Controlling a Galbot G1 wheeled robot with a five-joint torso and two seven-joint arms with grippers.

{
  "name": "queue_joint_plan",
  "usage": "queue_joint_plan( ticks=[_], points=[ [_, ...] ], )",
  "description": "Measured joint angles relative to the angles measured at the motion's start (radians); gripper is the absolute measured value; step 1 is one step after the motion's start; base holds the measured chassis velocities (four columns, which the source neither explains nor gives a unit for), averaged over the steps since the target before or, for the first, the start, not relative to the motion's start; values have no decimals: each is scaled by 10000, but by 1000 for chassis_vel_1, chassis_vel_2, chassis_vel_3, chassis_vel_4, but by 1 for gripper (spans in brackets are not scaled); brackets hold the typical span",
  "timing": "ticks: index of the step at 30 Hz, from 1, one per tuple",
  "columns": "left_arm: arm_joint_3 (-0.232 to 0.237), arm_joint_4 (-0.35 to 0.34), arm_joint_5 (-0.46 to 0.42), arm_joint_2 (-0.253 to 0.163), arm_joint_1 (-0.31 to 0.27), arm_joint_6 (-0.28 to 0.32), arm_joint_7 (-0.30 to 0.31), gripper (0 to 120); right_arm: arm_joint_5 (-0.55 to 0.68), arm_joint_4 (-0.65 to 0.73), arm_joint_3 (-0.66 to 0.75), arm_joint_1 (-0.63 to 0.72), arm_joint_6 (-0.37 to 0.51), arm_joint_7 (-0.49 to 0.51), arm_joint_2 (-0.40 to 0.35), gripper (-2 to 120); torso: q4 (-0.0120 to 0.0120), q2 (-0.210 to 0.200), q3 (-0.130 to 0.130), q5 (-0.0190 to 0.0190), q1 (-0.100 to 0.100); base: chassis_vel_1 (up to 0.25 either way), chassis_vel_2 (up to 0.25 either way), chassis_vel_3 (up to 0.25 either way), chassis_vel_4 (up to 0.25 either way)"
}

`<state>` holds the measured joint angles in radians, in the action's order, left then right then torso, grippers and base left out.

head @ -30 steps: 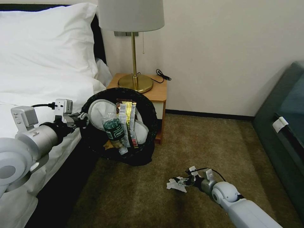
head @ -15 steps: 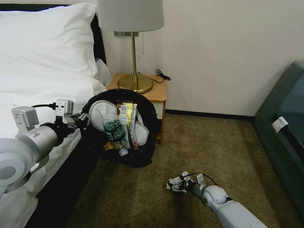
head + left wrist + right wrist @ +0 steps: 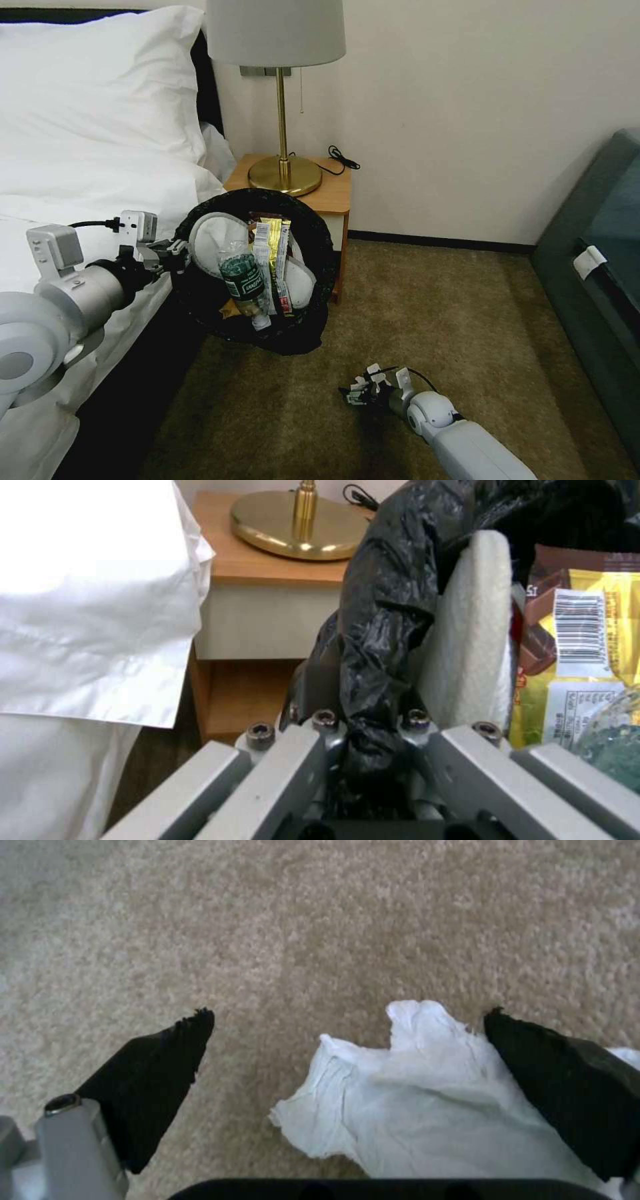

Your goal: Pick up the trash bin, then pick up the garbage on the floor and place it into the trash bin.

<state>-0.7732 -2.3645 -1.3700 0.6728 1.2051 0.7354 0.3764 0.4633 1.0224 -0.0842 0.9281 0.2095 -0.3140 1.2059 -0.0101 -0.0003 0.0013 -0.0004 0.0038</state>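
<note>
In the left-centre of the head view, the left hand [image 3: 179, 251] was clenched on the rim of the trash bin [image 3: 313, 220], pinching the crinkly black bag [image 3: 373, 630] between its fingers. The bin hung off the carpet, tipped so that its wide mouth faced the camera, just in front of the wooden nightstand [image 3: 333, 190] and beside the bed [image 3: 80, 167]. Inside it lay a white slipper [image 3: 213, 237], a green bottle [image 3: 243, 283], a yellow wrapper [image 3: 272, 240] with a barcode, and a second white slipper [image 3: 300, 280] at the lower right of the mouth. In the left wrist view the slipper [image 3: 467, 645] pressed against the bag just past the fingers, with the wrapper [image 3: 587, 630] beyond it.

In the lower centre of the head view, the right hand [image 3: 357, 393] was low over the carpet [image 3: 467, 300], well apart from the bin. The right wrist view showed its two dark fingers [image 3: 153, 1080] spread wide, released, with a crumpled white tissue [image 3: 413, 1100] lying on the carpet [image 3: 333, 915] between them, closer to one finger and touching it, clear of the other.

A brass lamp [image 3: 283, 170] stood on the nightstand at the upper centre of the frame, and a dark cabinet [image 3: 600, 280] filled the right edge.
</note>
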Motion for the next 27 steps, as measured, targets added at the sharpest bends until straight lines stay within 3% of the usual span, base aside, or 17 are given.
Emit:
queue_joint_plan(
  ticks=[19, 27],
  points=[
    [13, -7, 27, 22, 16, 0, -57, 1, -594, -780, 438, -161, -268, -90, 472, 98, 5, 3, -1, 5, -2, 0, 0, 0, 0],
    [-15, -10, 23, -28, -14, 0, -60, 1, -595, -670, 528, -70, -271, 15, 372, 73, 3, 4, 0, -1, -2, 0, 0, 0, 0]
  ],
)
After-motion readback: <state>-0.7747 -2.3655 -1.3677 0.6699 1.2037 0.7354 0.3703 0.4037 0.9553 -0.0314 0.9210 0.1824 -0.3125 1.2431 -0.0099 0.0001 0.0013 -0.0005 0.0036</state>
